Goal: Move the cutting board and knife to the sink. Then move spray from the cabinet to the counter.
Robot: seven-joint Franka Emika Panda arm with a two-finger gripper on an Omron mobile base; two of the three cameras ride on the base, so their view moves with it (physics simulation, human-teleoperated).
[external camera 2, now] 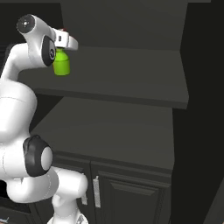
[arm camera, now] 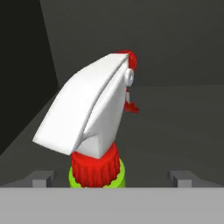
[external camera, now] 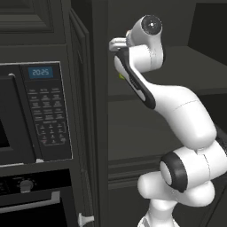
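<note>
The spray [external camera 2: 61, 64], a green bottle with a red neck [arm camera: 95, 168] and a white trigger nozzle [arm camera: 87, 113], stands upright on the upper shelf [external camera 2: 131, 76] of the dark cabinet [external camera 2: 201, 87]. My gripper [arm camera: 111, 177] is open, its fingertips [arm camera: 41, 178] low on either side of the bottle's neck and apart from it. In the left base view my white gripper [external camera: 117, 43] pokes out past my wrist, and a sliver of the green bottle [external camera: 120, 76] shows. The cutting board, knife, sink and counter are out of view.
A lower cabinet shelf [external camera 2: 109, 127] lies under the upper one, with closed doors and a handle [external camera 2: 96, 191] beneath. A black microwave with keypad [external camera: 46, 111] and an oven [external camera: 31, 199] are to the left. The cabinet's side wall [external camera: 99, 111] stands close to my arm.
</note>
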